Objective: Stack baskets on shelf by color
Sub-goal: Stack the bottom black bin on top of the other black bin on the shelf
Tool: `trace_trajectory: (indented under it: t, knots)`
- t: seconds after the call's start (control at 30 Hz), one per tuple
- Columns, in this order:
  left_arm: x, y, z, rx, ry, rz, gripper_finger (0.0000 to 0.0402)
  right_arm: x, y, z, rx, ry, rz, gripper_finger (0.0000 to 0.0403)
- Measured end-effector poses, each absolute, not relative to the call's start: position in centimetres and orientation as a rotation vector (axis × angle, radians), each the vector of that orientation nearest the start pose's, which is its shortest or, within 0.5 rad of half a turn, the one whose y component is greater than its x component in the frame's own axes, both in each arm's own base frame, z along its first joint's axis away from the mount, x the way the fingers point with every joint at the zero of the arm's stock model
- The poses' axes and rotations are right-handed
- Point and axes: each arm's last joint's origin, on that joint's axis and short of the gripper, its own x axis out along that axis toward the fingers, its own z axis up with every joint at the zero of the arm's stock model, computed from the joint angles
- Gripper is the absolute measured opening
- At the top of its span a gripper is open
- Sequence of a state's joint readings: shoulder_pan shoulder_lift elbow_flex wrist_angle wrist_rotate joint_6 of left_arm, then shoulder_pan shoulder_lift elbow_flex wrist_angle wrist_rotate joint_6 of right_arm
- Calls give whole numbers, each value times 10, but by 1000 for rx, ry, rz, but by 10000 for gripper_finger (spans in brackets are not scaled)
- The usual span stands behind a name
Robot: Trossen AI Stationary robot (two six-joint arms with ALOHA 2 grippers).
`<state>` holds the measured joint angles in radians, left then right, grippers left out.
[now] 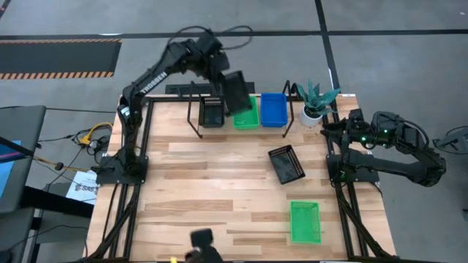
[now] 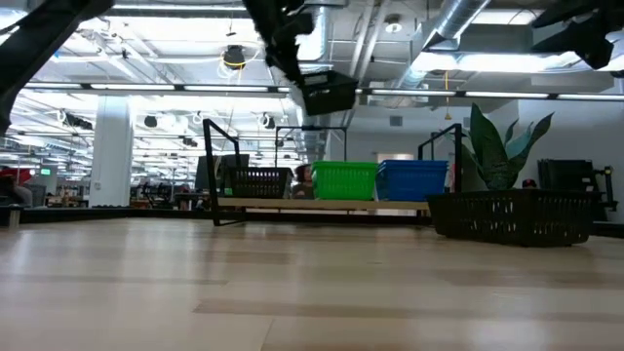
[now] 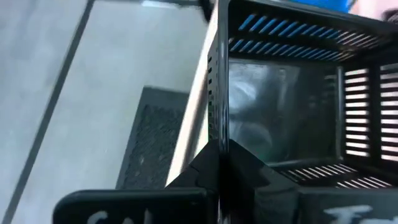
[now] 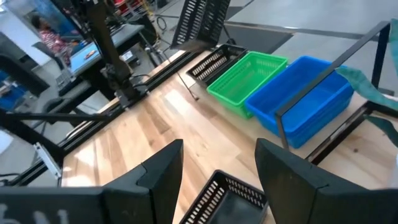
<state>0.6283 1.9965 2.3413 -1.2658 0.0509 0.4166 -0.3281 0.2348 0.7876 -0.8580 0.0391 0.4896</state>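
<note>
**Black basket airborne over shelf**

Wood tabletop [image 1: 219, 183], high view: shelf [image 1: 241, 124] at top centre w/ black basket [image 1: 213, 113], green stack [image 1: 246, 117], blue stack [image 1: 273, 109] in a row, L to R. Left gripper [image 1: 223, 80] clamped on rim of another black basket [image 1: 237, 93], held tilted in the air above the black/green spot. Loose black basket [image 1: 286, 164] centre-right on table, loose green basket [image 1: 305, 221] lower right. Right gripper [image 4: 217, 168] fingers apart, empty, parked at right edge near plant pot [image 1: 313, 113].
</note>
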Motion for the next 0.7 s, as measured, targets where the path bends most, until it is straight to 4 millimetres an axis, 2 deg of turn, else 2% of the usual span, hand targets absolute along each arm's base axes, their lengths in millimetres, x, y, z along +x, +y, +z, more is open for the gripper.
trace_trajectory:
  t: [0.27,0.47,0.7]
  knots:
    - [293,266,404,79,1017,385,0,31,-12,317,559,179,-457,224]
    - [280,275,399,105,1082,361,0,30,-13,318,551,156,-488,224]
    - [271,285,377,45,1163,296,0,30,-14,318,549,152,-507,224]
